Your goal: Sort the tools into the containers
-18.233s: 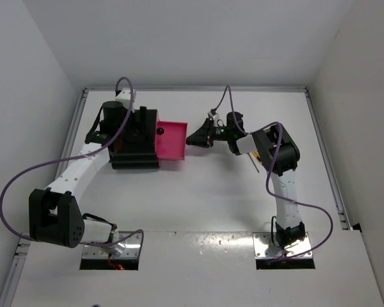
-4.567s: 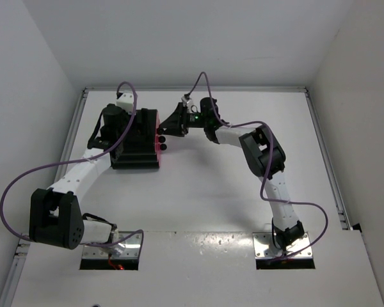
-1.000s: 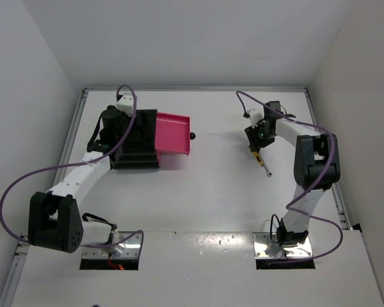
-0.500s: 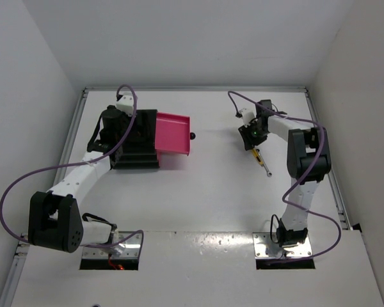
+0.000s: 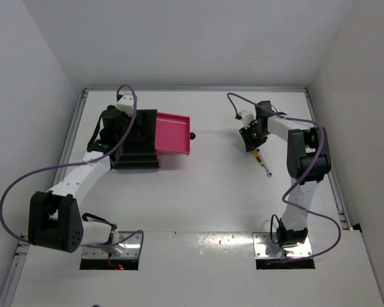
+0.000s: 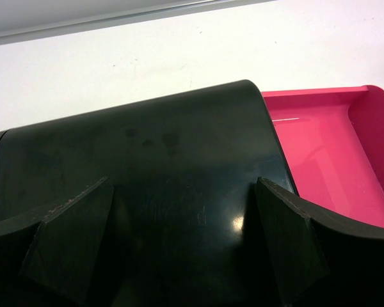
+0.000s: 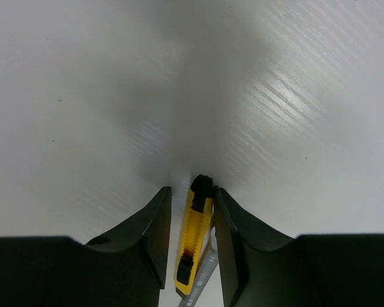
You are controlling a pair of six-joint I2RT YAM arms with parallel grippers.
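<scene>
For carrying to the open drawer [image 5: 173,133] at nine o'clock, the yellow-handled tool [image 7: 195,240] is flanked by the right gripper [image 7: 192,195], clenching uncertain.

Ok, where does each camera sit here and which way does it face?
Top external: above and behind the bases, looking down on the white table; left arm and right arm show.
Left wrist: above the squat black cabinet, facing its open pink drawer; left gripper frames it.
Right wrist: pointing down at the table; right gripper straddles the yellow-handled tool.
Shared: top also shows the drawer and the tool.
</scene>
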